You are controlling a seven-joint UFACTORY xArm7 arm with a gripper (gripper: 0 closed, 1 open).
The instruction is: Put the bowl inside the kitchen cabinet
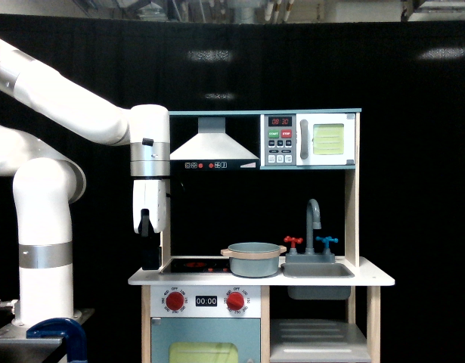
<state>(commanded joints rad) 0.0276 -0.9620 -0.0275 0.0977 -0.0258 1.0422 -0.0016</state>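
Observation:
The grey-blue bowl point(253, 261) with a tan rim band and small side handles stands upright on the stovetop, just left of the sink. My gripper point(150, 265) hangs pointing down at the left edge of the counter, well to the left of the bowl and apart from it. Its dark fingers are seen edge-on against the black backdrop, so I cannot make out their spacing. Nothing shows between them. The kitchen cabinet point(319, 342) is the door-less pale grey compartment under the sink, at the lower right, between light wooden posts.
A grey sink basin point(317, 270) with a tap and red and blue knobs sits right of the bowl. Above are a range hood point(213, 144) and a white microwave point(311, 140). A blue oven door point(206, 344) lies below the red stove knobs. A blue clamp point(58, 333) is by the arm's base.

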